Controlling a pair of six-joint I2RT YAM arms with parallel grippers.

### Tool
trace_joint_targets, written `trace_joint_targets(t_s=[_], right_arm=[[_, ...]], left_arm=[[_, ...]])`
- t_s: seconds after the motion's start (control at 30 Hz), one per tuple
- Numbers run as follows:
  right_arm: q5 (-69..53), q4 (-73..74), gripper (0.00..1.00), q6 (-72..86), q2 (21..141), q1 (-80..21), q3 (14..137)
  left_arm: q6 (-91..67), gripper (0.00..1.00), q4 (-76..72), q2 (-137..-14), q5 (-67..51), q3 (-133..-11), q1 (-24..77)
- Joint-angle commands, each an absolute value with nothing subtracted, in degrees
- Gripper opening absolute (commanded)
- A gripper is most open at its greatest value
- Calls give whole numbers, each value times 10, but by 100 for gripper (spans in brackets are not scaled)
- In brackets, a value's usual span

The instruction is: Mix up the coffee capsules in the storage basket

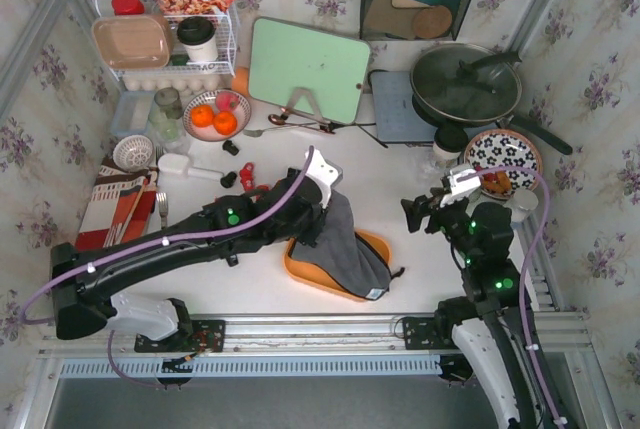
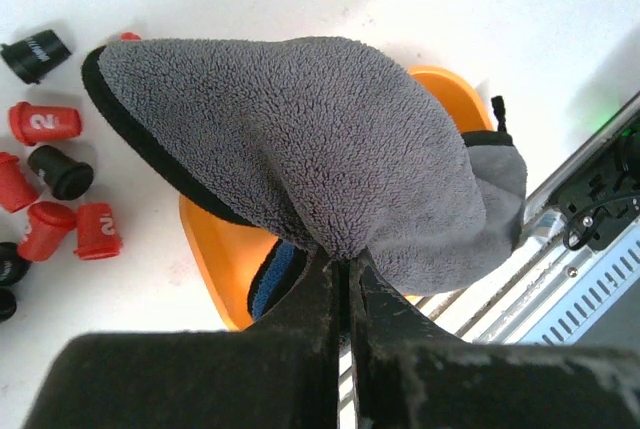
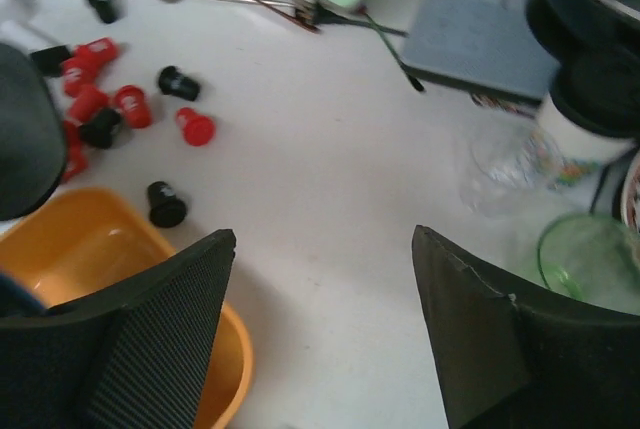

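Observation:
A grey fleece cloth [image 2: 300, 139] with a black and blue hem is draped over the orange storage basket [image 2: 215, 259], covering most of it. My left gripper [image 2: 347, 257] is shut on a fold of this cloth. Red and black coffee capsules [image 2: 60, 174] lie loose on the white table left of the basket; in the right wrist view the capsules [image 3: 100, 99] sit beyond the basket [image 3: 90, 239]. One black capsule [image 3: 165, 204] stands close to its rim. My right gripper [image 3: 322, 239] is open over bare table right of the basket, holding nothing.
A bowl of oranges [image 1: 215, 114], a green cutting board [image 1: 308, 69], a grey mat [image 1: 400, 109] and a lidded pan [image 1: 466, 82] stand at the back. A patterned plate [image 1: 503, 154] and a green glass [image 3: 590, 249] are near my right arm. A wire rack [image 1: 165, 39] fills the back left.

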State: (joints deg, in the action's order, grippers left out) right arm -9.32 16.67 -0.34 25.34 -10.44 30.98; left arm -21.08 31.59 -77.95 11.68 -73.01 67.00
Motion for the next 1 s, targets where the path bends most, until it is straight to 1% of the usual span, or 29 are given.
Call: trace_joint_targets(t_s=[0.0,0.2,0.3,0.47,0.73,0.87,0.97], right_arm=[[-220,130,77,-71,234,-113,326],[-339,109,78,-87,219,-114,359],[-374,100,78,-86,229,-115,372],[-399,72,78,-78,239,-115,370],[-405,49,78,-77,249,-133,346],[-368,37,78,-84,257,-177,332],[-314,23,78,-95,279,-229,324]], left_arm=[[-217,0,319,-759,140,-734,659],[-233,0,304,-731,131,-734,635],[-242,0,289,-726,119,-737,630],[-251,0,275,-737,102,-753,626],[-259,0,243,-767,105,-776,621],[-258,0,221,-774,119,-782,618],[-257,0,205,-778,116,-786,617]])
